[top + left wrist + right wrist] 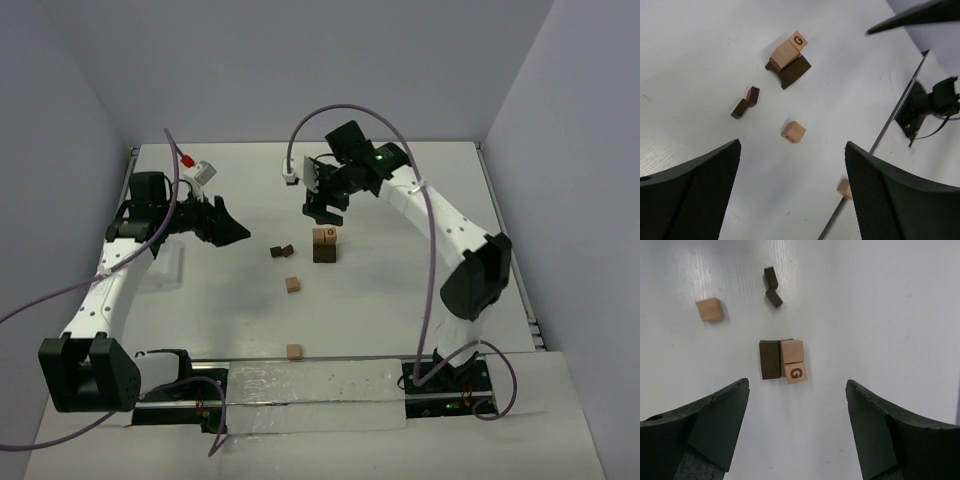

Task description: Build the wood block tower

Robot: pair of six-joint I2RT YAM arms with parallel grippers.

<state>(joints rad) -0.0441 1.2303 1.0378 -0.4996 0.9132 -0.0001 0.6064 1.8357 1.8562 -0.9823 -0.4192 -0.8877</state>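
Your right gripper [320,212], wide open and empty, sits just up-frame of the tower [324,245]. The loose block [292,285] lies lower left, perhaps nearer your open, empty left gripper [236,232].

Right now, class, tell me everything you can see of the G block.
The G block is a small, light tan wooden cube with a dark G printed on its upward face. It sits level, turned slightly askew, at the top of the stack, and seems to rest on the dark base. One side touches a plain tan block beside it. Nothing grips it. The sides that show look unmarked.
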